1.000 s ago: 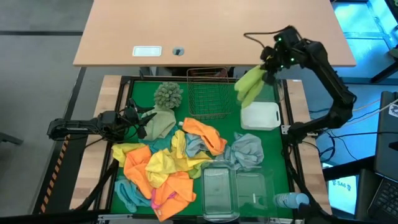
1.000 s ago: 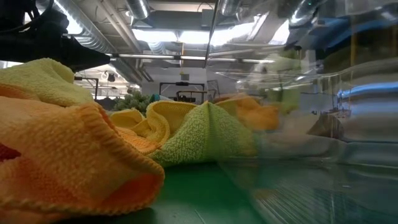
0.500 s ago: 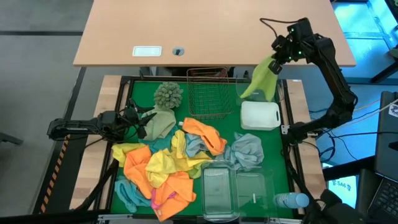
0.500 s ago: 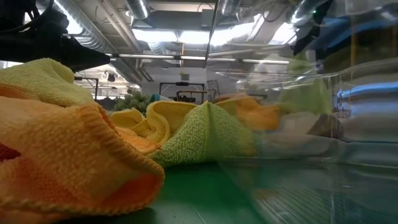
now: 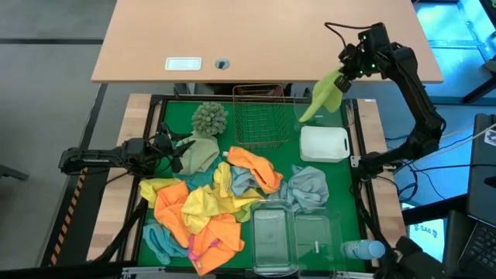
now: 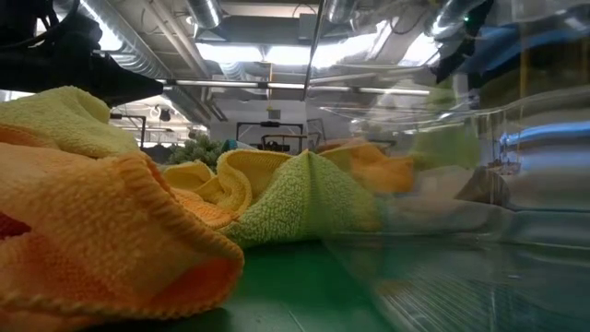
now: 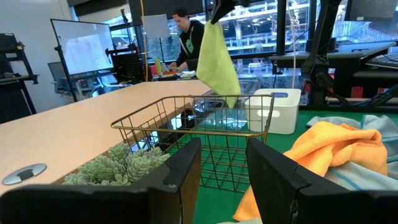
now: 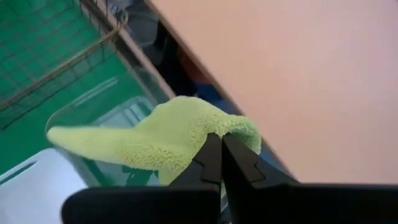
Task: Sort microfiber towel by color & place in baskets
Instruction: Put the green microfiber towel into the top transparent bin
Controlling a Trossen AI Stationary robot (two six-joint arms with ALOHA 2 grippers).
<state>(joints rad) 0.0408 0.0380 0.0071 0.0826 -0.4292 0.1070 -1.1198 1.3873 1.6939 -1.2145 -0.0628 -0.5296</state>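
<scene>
Right tool point(image 5: 346, 72): I am seeing it raised over the far right corner of the green bench point(image 5: 225, 116), fingers together and clamping a lime green towel point(image 5: 324, 94) that is hanging down, soft and fuzzy.
Left tool point(image 5: 175, 150): it is held still, raised, at the left side, fingers apart, holding nothing.
Towel pile point(image 5: 209, 205): orange, yellow, teal and grey-blue cloths are lying crumpled at the middle.
Copper wire basket point(image 5: 260, 116): it is standing empty.
White tray point(image 5: 324, 143): I am seeing one only.
Clear tubs point(image 5: 273, 236): three, two side by side at the front and one at the far right corner behind the white tray.
</scene>
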